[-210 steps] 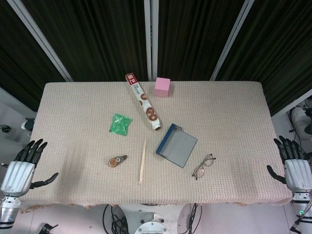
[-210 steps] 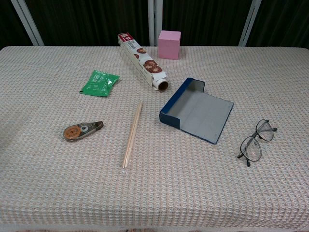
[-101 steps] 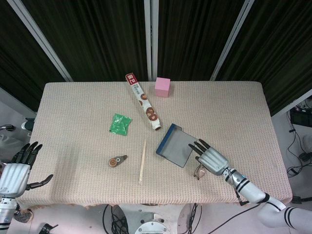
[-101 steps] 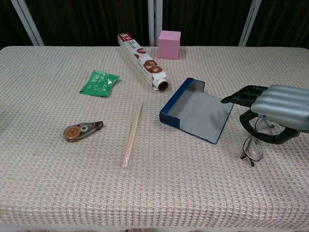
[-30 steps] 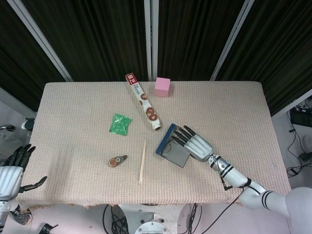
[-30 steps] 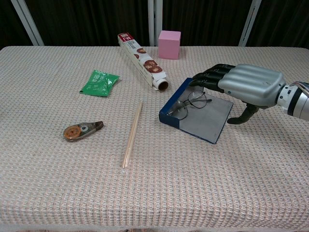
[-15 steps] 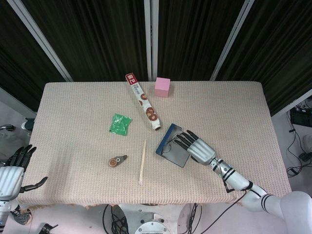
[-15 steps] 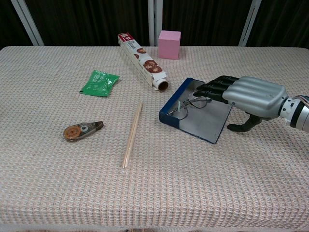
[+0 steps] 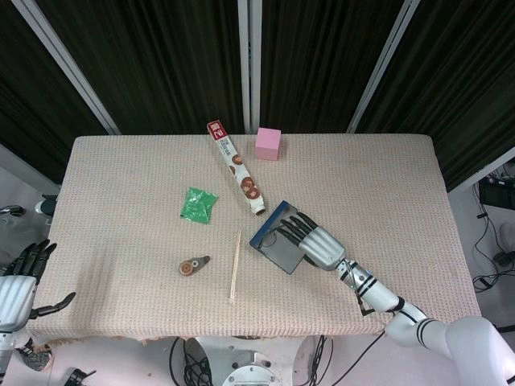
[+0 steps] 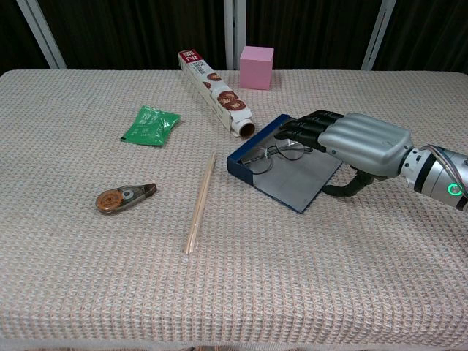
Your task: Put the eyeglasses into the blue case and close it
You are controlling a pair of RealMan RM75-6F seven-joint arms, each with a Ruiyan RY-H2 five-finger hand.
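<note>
Hidden or unclear:
- My left hand (image 9: 18, 291): seen only in the head view, at the lower left edge beside the table (image 9: 121, 177); wrist cut off by the frame. Fingers apart, holding nothing.
- Eyeglasses (image 10: 272, 155): plain in the chest view; from the head camera my right hand covers most of them.
- Blue case (image 10: 287, 179): its far right part lies under my palm.
- Whether my fingertips actually touch the frame or only hover over it: I cannot tell.

Right hand (image 10: 356, 143): palm down over the open case, fingers (image 10: 303, 129) stretched forward and slightly spread above the glasses, thumb at the case's right edge, clamped on nothing.

Task items: eyeglasses lie inside the open blue case, at its raised blue end.

Other items: foil roll box (image 10: 216, 91), pink cube (image 10: 257, 67), green packet (image 10: 149, 125), correction tape (image 10: 124, 197), wooden stick (image 10: 200, 202).
</note>
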